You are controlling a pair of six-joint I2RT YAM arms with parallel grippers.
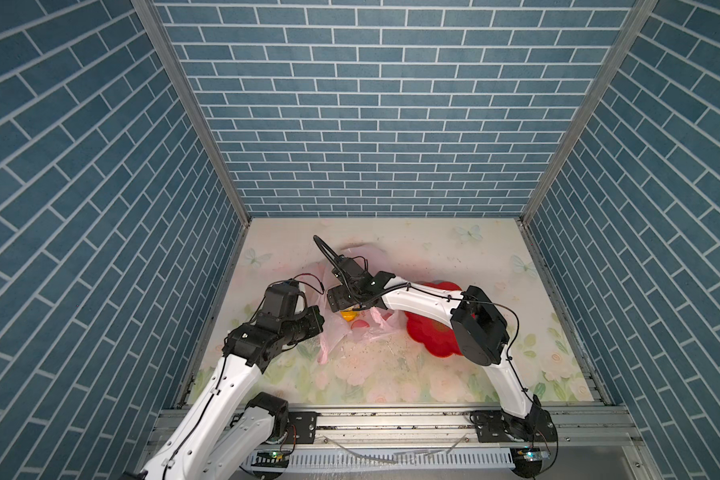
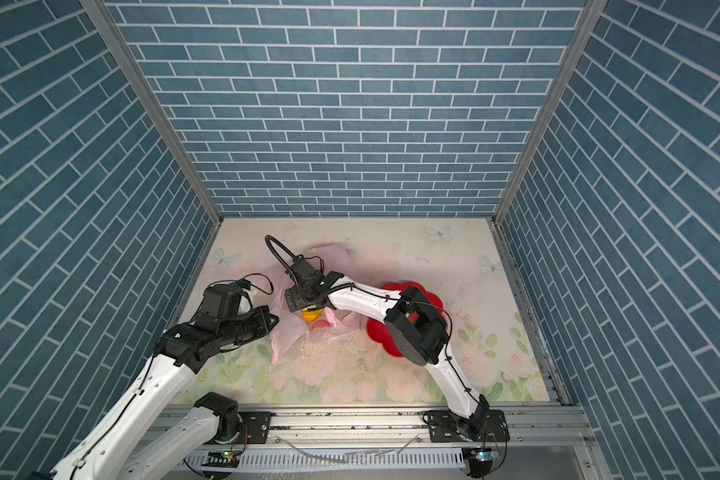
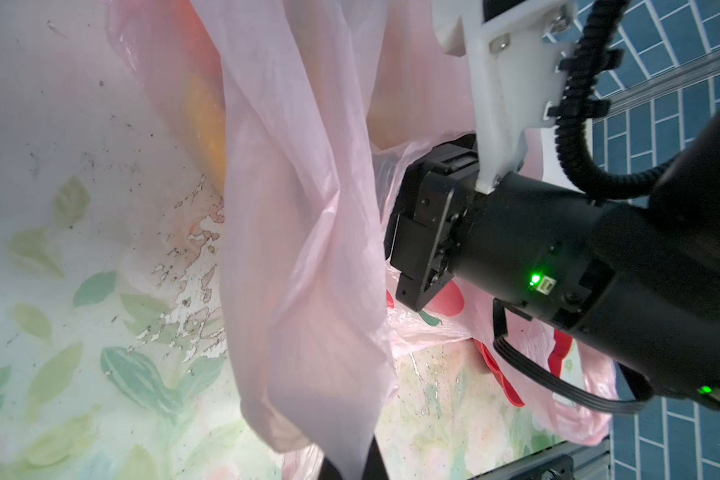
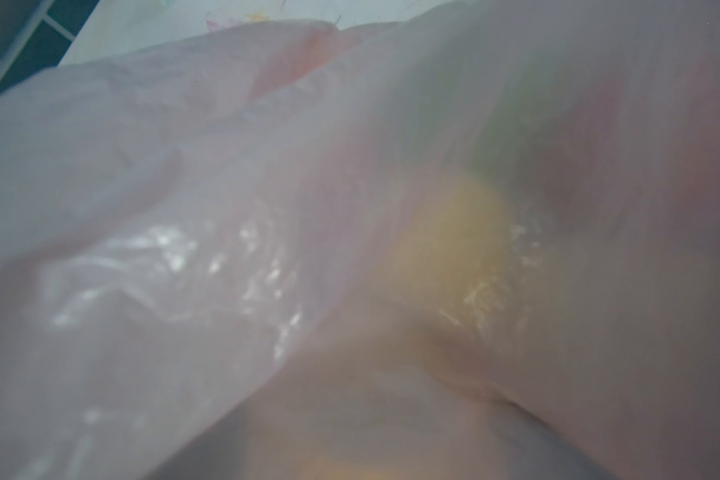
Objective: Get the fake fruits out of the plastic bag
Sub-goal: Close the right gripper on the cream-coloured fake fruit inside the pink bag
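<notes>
Plastic film filled most of the right wrist view and part of the left. The plastic bag [image 1: 375, 328] lay crumpled on the floral worktop [image 1: 391, 374], left of centre in both top views and just beside a red flower-shaped dish [image 1: 425, 332]. The left hand [image 3: 350, 467] was clamped tight on a fold of the bag's film, which stretched taut away from its fingertips.

The right hand [image 1: 344, 305] reached across from over the dish and was pushed into the bag's open mouth. Film covered its fingers in the left wrist view, and its own camera saw only blurred plastic. They stood wide apart, but I could not tell whether they had hold of anything.

Of the fake fruits, an orange-yellow piece [image 1: 348, 316] showed in the bag's mouth, directly under the right hand. Through the film, the right wrist view gave only a yellow blur [image 4: 454, 237] and a green blur [image 4: 495, 120], both inside the bag.
</notes>
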